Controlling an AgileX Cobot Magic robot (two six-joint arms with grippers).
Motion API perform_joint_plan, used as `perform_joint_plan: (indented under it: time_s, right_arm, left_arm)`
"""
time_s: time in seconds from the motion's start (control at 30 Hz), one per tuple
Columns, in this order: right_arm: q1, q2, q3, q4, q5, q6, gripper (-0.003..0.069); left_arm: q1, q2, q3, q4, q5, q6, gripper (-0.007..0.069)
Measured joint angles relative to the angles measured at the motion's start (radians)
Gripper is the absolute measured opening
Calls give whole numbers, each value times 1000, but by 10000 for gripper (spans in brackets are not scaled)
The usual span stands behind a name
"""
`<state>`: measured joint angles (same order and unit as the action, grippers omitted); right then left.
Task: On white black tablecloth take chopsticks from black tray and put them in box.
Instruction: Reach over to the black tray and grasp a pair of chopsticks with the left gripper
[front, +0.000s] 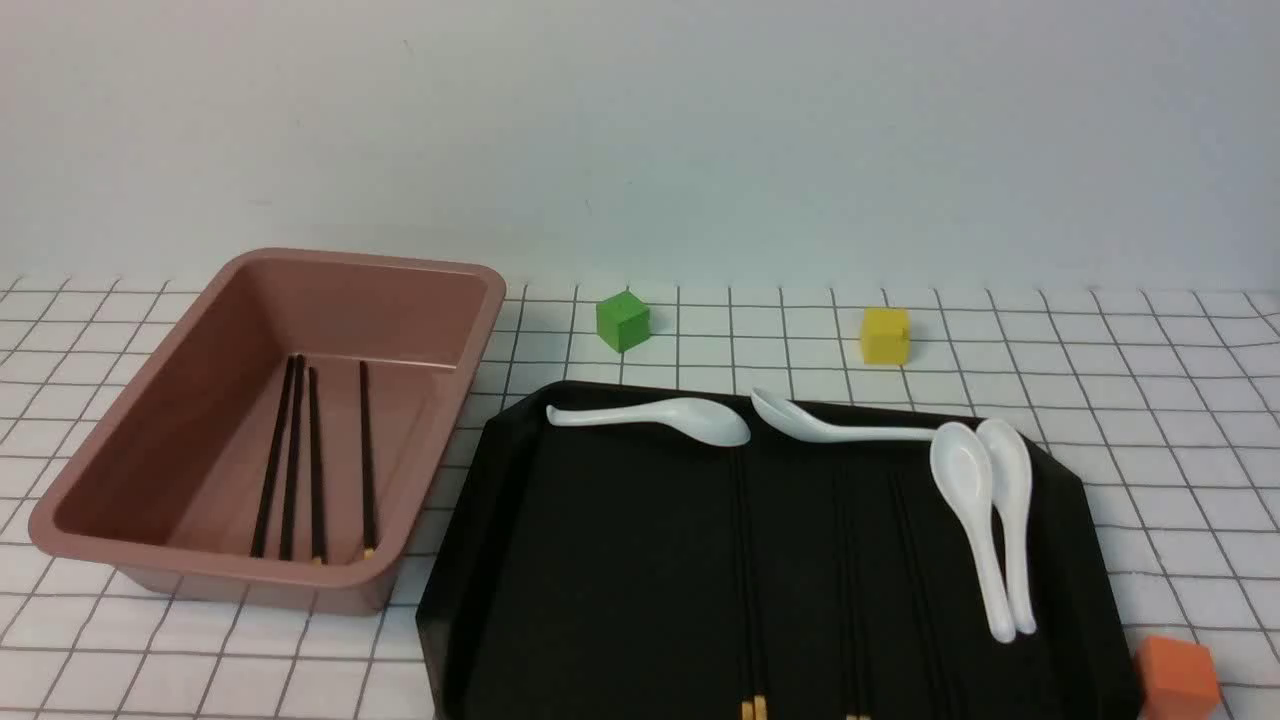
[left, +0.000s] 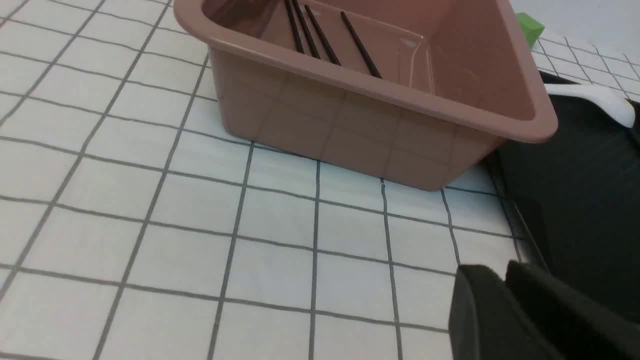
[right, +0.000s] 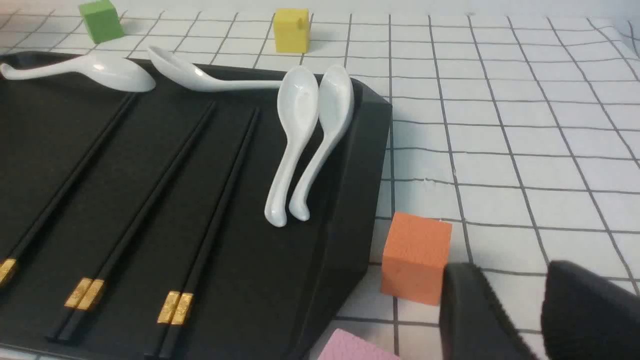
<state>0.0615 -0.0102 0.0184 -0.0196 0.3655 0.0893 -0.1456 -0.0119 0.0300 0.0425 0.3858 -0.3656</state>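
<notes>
Chopsticks in both the box and the black tray, on gridded tablecloth.
Four sticks lie lengthwise in the pinkish-brown box, left of the tray; three pairs, gold-banded, lie in the tray. White spoons: two along its far edge, two side by side near the right wall. Green cube and yellow cube beyond the tray, orange cube just right of it. Right claw: fingers apart, nothing between. Left claw: narrow gap at the tips, holding nothing.
</notes>
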Motion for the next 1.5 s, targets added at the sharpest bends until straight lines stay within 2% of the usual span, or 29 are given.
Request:
perform_joint_plan:
  time_s: [1.23,1.33,1.43,1.47,1.5]
  right_arm:
    - [0,0,0,-1,0,0,240]
    - [0,0,0,-1,0,0,240]
    - [0,0,0,-2,0,0,240]
    - [0,0,0,-2,0,0,240]
    - [0,0,0,-2,0,0,240]
  left_arm:
    - [0,0,0,-13,-1,-4,113]
    - [0,0,0,-115,-1,-54,113]
    - [0,0,0,-356,0,-212,117]
    - [0,0,0,-497,6,-286,120]
    - [0,0,0,-536,9,-320,121]
